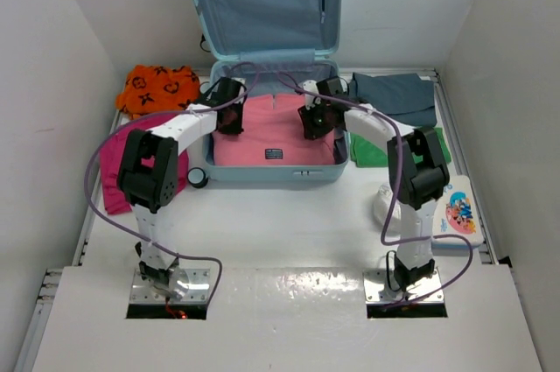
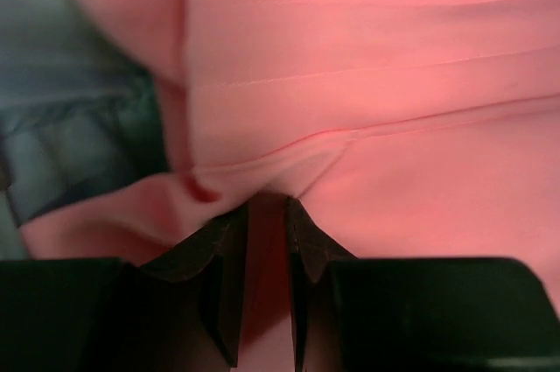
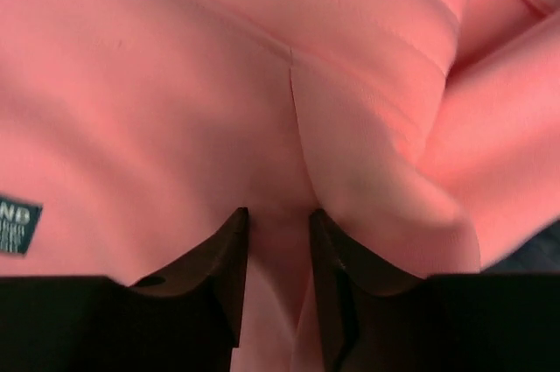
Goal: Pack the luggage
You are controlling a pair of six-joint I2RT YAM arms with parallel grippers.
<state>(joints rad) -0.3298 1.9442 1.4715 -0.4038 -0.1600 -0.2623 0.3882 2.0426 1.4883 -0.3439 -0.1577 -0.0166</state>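
The pale aqua luggage [image 1: 262,171] lies open on the white desk [image 1: 289,223], its lid standing upright against the back wall. A pink garment [image 1: 276,131] with a small dark label fills the luggage's base. Left of the luggage lie a magenta cloth [image 1: 114,166] and an orange patterned garment [image 1: 159,87]; right of it, a grey-blue garment [image 1: 398,96] and a green cloth [image 1: 372,151]. Inside the luggage, the left hand [image 2: 267,204] and the right hand [image 3: 278,214] are each narrowed but opening over the pink garment.
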